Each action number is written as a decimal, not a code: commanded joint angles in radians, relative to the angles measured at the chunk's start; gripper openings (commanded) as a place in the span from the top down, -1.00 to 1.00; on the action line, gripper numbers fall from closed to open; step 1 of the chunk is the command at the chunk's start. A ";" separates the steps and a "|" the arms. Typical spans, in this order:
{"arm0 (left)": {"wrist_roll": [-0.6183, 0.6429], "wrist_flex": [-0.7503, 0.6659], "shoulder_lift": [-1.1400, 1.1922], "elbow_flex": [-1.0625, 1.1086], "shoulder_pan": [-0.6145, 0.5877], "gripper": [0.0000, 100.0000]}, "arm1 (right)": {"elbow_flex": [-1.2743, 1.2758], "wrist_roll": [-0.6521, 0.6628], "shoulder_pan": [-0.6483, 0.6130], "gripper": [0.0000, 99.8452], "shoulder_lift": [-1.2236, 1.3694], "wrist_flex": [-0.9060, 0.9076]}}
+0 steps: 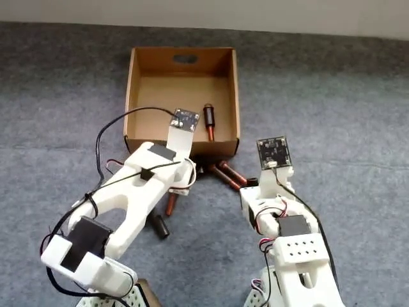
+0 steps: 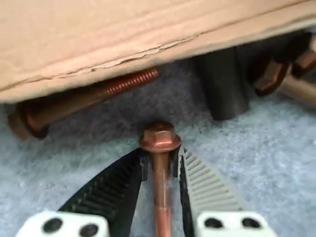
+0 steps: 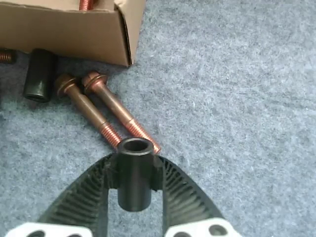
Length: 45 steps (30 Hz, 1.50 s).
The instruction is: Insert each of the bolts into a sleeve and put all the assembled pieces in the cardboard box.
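1. The left end effector (image 2: 160, 159) is part open around a bolt (image 2: 159, 140). Its fingers are on either side of the shank just under the flanged head. The head stands clear of the fingertips and faces the outer wall of the cardboard box (image 2: 123, 34), near it but apart from it.

2. The right end effector (image 3: 134, 164) is grasping a held sleeve (image 3: 134, 180) by its sides. The sleeve is black, and its open bore juts past the fingertips.

3. The first loose bolt (image 3: 89, 111) and second loose bolt (image 3: 123, 116) lie side by side on the counter (image 1: 345, 96). Their heads point toward a corner of the box, and their threaded ends are just beside the held sleeve's mouth.

4. The loose sleeve (image 3: 38, 74) is black and lies on the counter against the box's outer wall, next to the heads of the two loose bolts.

5. The wall-side bolt (image 2: 84, 96) lies along the foot of the box wall, beyond the head of the bolt between the left fingers, with its thread end toward the loose sleeve.

6. The assembled piece (image 1: 209, 123) is a bolt with a dark sleeve at one end. It rests on the box floor close to a side wall.

7. The far sleeve (image 1: 160, 226) is black and lies on the counter beside the left arm, well apart from the box.
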 commanded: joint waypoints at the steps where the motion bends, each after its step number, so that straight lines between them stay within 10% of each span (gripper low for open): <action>1: -0.008 -0.049 -0.035 0.001 0.022 0.73 | -0.007 -0.002 0.010 0.99 -0.013 -0.018; 21: -0.003 -0.048 -0.065 0.005 0.027 0.98 | -0.007 -0.003 0.010 0.99 -0.018 -0.018; 45: -0.101 -0.052 -0.992 0.226 0.027 0.98 | 0.038 -0.003 0.004 0.99 -0.507 -0.018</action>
